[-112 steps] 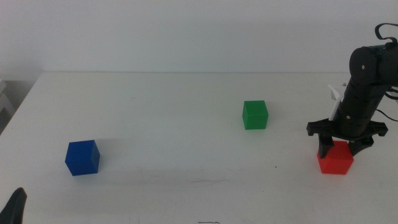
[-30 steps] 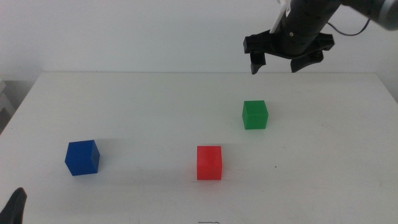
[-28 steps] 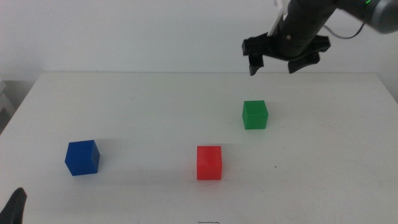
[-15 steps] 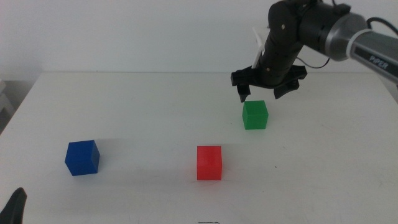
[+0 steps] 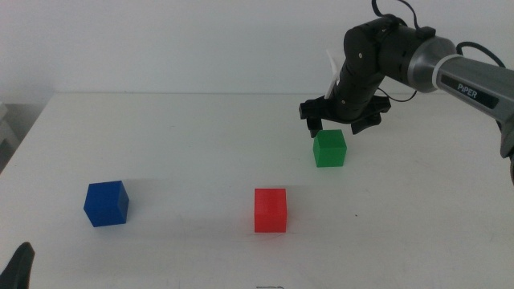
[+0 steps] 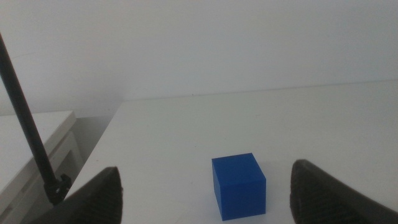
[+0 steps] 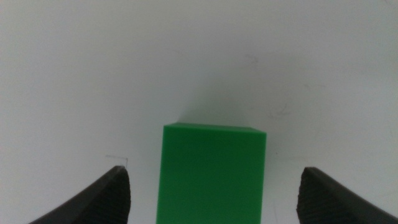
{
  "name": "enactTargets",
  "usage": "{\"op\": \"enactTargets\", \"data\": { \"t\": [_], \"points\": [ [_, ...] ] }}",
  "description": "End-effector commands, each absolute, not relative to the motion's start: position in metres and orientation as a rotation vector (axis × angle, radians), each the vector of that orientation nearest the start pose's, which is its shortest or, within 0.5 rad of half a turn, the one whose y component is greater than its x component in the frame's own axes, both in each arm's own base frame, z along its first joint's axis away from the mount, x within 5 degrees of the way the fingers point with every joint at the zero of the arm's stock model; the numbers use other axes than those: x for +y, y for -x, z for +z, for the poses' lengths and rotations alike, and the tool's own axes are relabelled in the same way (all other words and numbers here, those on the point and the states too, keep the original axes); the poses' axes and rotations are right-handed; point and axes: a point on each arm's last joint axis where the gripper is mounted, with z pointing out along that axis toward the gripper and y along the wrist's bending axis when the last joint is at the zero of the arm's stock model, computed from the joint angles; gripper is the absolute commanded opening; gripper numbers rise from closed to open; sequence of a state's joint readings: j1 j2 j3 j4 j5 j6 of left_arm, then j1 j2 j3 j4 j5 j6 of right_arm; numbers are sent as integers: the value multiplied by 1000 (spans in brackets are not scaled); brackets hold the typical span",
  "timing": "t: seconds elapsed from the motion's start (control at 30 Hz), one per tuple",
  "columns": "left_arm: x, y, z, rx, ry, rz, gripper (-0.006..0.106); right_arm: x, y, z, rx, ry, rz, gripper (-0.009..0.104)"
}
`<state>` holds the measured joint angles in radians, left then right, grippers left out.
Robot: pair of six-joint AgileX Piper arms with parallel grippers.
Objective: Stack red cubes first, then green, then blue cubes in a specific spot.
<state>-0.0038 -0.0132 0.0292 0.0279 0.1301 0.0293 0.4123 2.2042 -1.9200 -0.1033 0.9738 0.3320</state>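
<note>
In the middle view the right gripper [image 5: 340,125] hangs in the upper right of the frame, directly above the green cube [image 5: 329,148], with its two dark jaws spread wide and grasping nothing; the jaw tips sit level with or just over the cube's top edge, one to each side, and whether they touch it cannot be told from here. The right wrist view confirms the spread: the green cube [image 7: 212,173] lies centred between the jaws, with bare white table [image 7: 199,56] showing on both sides of it, so the jaws stand apart from its faces. The red cube [image 5: 271,209] rests on the table [image 5: 201,136] in the lower centre of the middle view, below and to the left of the green cube and well apart from it, with nothing on top of it. The blue cube [image 5: 106,203] sits alone at the lower left of that frame, far from the other two. The left gripper [image 5: 19,270] waits at the bottom left corner of the middle view; in the left wrist view its jaws are spread wide and empty, with the blue cube [image 6: 239,185] resting on the table ahead, between them.
</note>
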Motion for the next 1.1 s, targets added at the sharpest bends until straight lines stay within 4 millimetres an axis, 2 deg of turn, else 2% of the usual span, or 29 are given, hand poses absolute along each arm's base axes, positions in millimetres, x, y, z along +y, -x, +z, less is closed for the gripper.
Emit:
{"op": "enactTargets", "data": {
  "t": [0.0,0.5,0.67,0.83,0.93,1.07],
  "points": [
    [0,-55,202,1521,-42,33,91,182,-449,253,2599,165,109,71],
    [0,-55,202,1521,-42,33,91,186,-458,225,2627,172,103,71],
    [0,-55,202,1521,-42,33,91,186,-458,223,2633,156,106,69],
    [0,-55,202,1521,-42,33,91,186,-458,222,2636,132,111,52],
    [0,-55,202,1521,-42,33,91,186,-458,222,2638,129,111,35],
    [0,-55,202,1521,-42,33,91,185,-456,221,2664,97,106,5]
  ]
}}
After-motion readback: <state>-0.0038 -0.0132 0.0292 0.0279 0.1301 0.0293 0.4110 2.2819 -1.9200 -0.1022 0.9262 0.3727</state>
